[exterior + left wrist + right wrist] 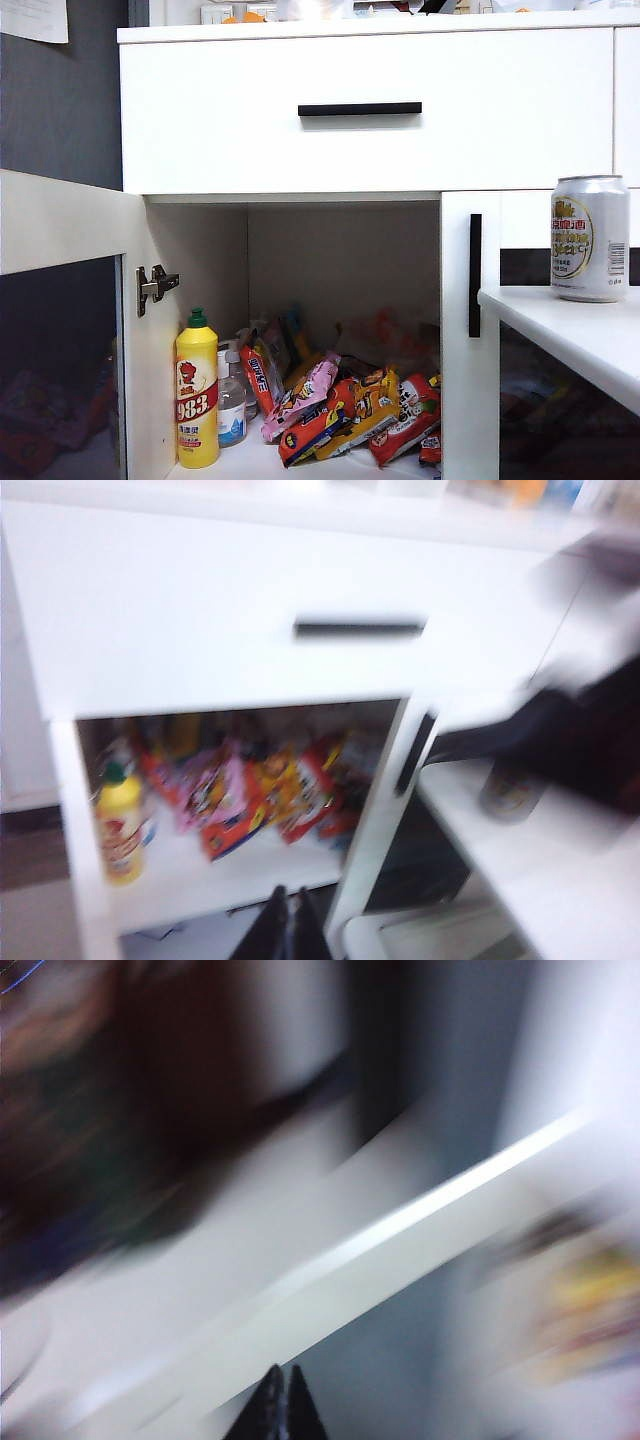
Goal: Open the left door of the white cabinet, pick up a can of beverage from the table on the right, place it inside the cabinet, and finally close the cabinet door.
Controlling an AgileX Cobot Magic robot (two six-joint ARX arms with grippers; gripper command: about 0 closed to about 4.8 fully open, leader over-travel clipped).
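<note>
With the left door (60, 300) swung open, the upright can (590, 238) is sitting on the surface (570, 335) nearer the right gripper (281, 1400), its fingers pressed together and empty (as are the left gripper's (287, 920)).

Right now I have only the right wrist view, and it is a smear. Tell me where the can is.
Observer: The can of beverage stands upright on the table, right of the white cabinet. Nothing is touching it.
Operator: Confirm the door.
Observer: The left door is swung wide open. The shelf behind it holds a yellow bottle and snack packets.
Operator: Report both grippers.
Observer: The left gripper is shut and empty, out in front of the open compartment. The right gripper is also shut and empty, and the exterior view shows neither, so I cannot place it relative to the can.
</note>
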